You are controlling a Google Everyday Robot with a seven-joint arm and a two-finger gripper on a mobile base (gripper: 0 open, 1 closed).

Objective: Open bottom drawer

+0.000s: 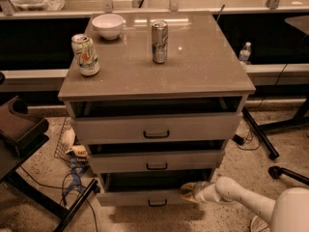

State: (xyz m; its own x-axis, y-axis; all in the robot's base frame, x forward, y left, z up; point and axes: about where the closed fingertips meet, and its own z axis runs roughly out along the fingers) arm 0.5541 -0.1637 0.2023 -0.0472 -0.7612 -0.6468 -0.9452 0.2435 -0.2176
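The bottom drawer (pixel 145 197) is the lowest and narrowest of three grey-beige drawer fronts in the cabinet, with a small dark bar handle (pixel 157 203). A dark gap shows above its front panel. My gripper (pixel 187 191) reaches in from the lower right on a white arm (pixel 241 199) and sits at the top right of the bottom drawer's front, to the right of the handle and slightly above it. The middle drawer (pixel 154 161) and top drawer (pixel 157 127) are above it.
On the cabinet top (pixel 193 62) stand a white bowl (pixel 107 25), a light can (pixel 85 55) and a silver can (pixel 160 41). A dark chair (pixel 19 134) and cables (pixel 72 178) lie at the left. A water bottle (pixel 245 52) and stand legs (pixel 260 134) are at the right.
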